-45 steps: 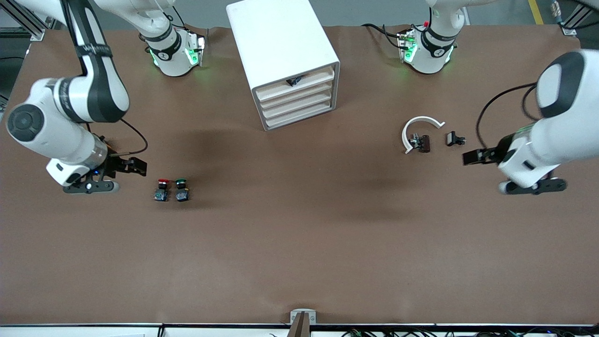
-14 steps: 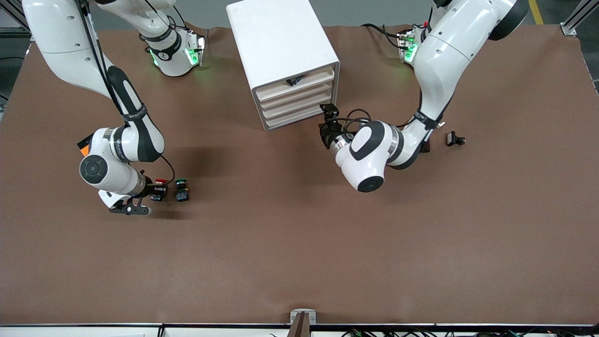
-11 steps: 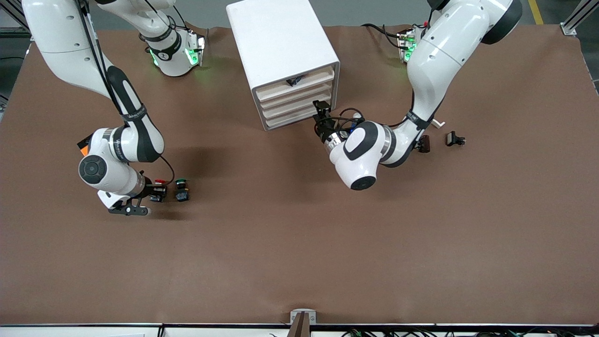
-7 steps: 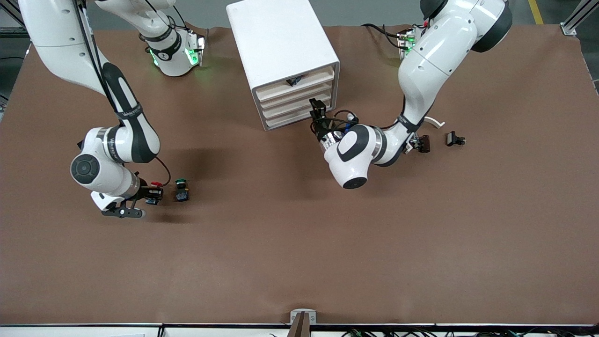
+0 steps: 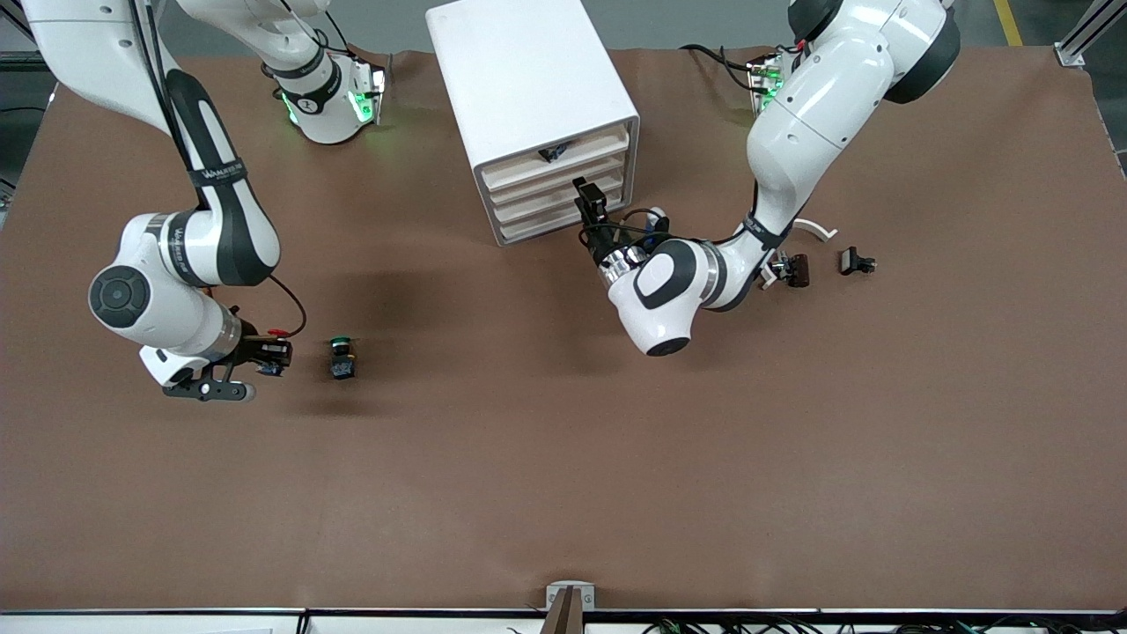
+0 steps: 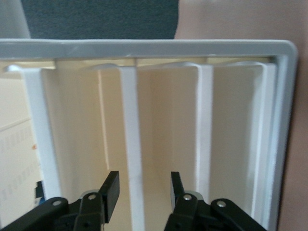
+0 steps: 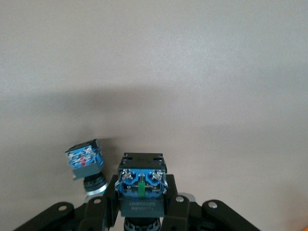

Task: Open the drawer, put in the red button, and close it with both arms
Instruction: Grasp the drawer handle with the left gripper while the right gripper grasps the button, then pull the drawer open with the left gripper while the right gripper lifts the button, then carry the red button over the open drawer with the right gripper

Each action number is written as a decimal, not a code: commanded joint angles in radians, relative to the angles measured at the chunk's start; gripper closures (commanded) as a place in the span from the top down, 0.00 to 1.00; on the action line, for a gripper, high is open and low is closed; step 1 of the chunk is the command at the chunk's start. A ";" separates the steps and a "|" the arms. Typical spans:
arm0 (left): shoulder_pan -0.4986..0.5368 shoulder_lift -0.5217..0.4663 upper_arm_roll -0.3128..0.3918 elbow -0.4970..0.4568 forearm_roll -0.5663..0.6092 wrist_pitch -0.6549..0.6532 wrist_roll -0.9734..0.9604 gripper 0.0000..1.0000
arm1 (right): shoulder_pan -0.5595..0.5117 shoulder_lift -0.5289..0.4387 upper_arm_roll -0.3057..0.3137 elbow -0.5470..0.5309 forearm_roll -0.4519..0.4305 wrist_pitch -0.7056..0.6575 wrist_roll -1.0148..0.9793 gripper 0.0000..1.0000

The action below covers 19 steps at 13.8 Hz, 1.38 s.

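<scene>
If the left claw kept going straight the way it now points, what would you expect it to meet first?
Most likely a drawer front of the white drawer cabinet. The left claw faces it squarely, with the front's upright edge between its open fingers. How much gap remains is unclear.

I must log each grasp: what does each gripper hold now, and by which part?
The right gripper holds the red button by its base block. The left gripper holds nothing; its fingers straddle a drawer front.

arms [image 5: 797,106]: glossy white; joints: black bands; cables: black; bases: green lights
</scene>
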State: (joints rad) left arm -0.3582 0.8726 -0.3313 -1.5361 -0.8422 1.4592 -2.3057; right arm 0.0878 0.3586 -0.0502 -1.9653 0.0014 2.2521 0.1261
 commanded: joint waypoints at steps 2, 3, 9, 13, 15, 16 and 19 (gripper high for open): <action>-0.033 0.005 0.006 0.017 -0.034 -0.023 -0.057 0.50 | 0.058 -0.061 0.001 0.008 -0.001 -0.094 0.153 0.23; -0.036 0.005 0.006 0.017 -0.034 -0.023 -0.057 0.45 | 0.075 -0.072 0.001 0.008 -0.001 -0.114 0.179 0.23; -0.059 0.017 0.006 0.017 -0.025 -0.023 -0.057 0.08 | 0.222 -0.135 0.003 0.058 -0.001 -0.291 0.452 0.23; -0.039 0.016 0.014 0.028 -0.020 -0.023 -0.058 0.00 | 0.358 -0.136 0.003 0.129 -0.001 -0.396 0.715 0.23; -0.024 0.016 0.055 0.059 -0.024 -0.023 -0.057 0.00 | 0.432 -0.135 0.003 0.143 -0.001 -0.398 0.852 0.23; -0.024 0.017 0.078 0.082 -0.024 -0.023 -0.057 0.00 | 0.466 -0.133 0.003 0.154 -0.001 -0.398 0.921 0.23; -0.024 0.020 0.136 0.142 -0.028 -0.019 -0.051 0.00 | 0.556 -0.122 0.004 0.196 0.043 -0.394 1.128 0.23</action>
State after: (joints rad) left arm -0.3713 0.8832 -0.2305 -1.4395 -0.8555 1.4385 -2.3476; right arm 0.5978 0.2304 -0.0375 -1.8098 0.0128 1.8725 1.1441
